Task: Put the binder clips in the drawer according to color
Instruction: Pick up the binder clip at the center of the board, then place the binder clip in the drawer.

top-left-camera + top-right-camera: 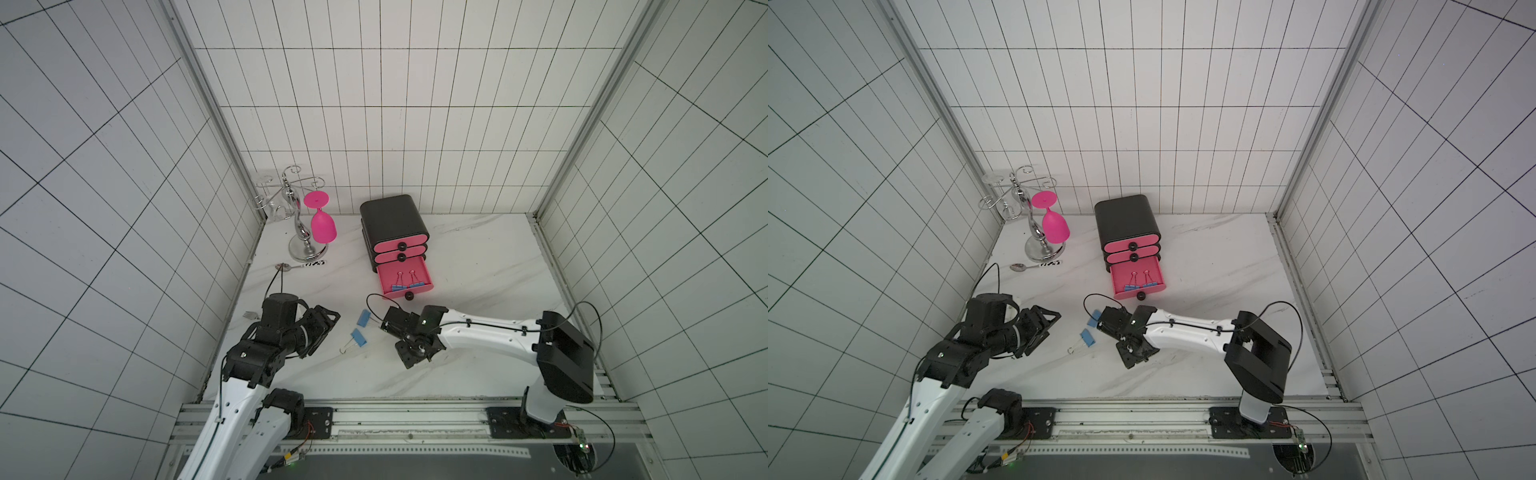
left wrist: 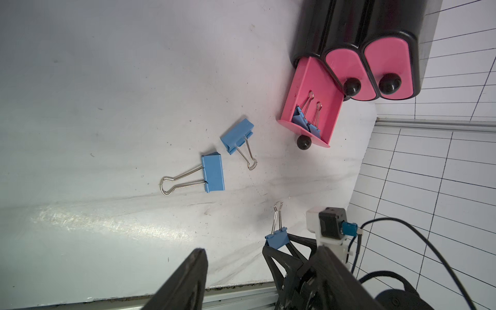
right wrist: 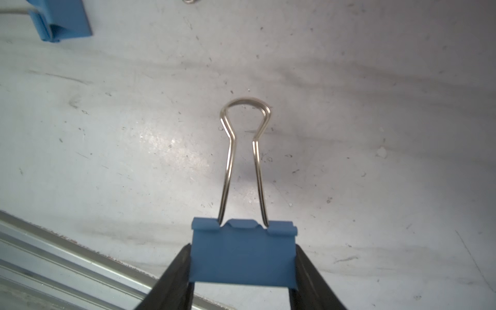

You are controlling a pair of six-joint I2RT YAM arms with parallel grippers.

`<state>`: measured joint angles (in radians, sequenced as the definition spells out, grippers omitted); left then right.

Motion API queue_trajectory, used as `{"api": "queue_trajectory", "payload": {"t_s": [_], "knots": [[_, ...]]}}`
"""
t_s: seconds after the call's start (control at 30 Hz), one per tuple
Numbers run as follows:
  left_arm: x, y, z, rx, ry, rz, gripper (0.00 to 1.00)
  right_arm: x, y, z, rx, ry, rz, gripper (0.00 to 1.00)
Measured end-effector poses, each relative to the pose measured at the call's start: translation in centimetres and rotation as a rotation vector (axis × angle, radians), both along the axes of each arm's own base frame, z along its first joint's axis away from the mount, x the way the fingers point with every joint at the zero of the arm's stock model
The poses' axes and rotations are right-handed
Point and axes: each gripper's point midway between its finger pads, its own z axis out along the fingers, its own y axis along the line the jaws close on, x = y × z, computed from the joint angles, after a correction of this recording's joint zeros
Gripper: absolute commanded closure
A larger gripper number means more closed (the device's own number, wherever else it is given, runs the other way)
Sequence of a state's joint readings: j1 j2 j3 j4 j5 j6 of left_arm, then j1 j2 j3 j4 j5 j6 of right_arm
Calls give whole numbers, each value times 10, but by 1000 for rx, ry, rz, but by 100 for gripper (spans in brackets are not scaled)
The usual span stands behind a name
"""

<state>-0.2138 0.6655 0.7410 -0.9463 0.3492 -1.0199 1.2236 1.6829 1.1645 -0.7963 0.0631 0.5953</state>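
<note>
Blue is the only clip colour in view. Seen from above, a black chest (image 1: pixel 392 216) of three pink drawers stands at 12 o'clock on the white marble table (image 1: pixel 478 332). Its top two drawers are closed, and the bottom drawer (image 1: pixel 390 272) is pulled out with two stored clips (image 1: pixel 399 287) lying against its front wall. At 7 o'clock from that drawer, two loose clips (image 1: pixel 363 318) lie just beside each other on the table, apart from both grippers. The right gripper (image 3: pixel 243 249), at 6 o'clock from the drawer, is clamped on the body of the held clip (image 3: pixel 243 263), whose wire handle points away from the fingers. The left gripper (image 1: pixel 326 332), at 9 o'clock from the loose clips, holds nothing, its fingers partly apart. Sorting looks to be underway: two blue clips are stowed, one is in hand and not yet dropped in, and two are left to pick up. No teal or pink clips show, and whether the closed drawers hold any cannot be told.
</note>
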Motion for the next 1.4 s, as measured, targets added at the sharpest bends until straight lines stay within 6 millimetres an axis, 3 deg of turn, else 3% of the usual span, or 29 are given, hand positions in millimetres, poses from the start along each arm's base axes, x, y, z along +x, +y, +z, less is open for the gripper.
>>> {"api": "queue_trajectory", "payload": {"t_s": [0.13,0.47,0.67,1.0,1.17,1.4], "knots": [[7,-10,-1,11,8,-41,32,17,-19,15,42,-21,-83,56],[28,-35,-16,35,48,-119,32,101,-58,56,156,-76,-342,57],[45,-41,-22,58,52,-143,32,155,-48,79,246,-83,-424,57],[54,-43,-33,88,64,-174,33,218,-27,54,282,2,-505,56],[59,-35,-34,86,66,-157,32,234,-16,51,314,23,-523,56],[65,-22,-34,81,63,-126,33,236,-6,53,368,43,-535,54]]}}
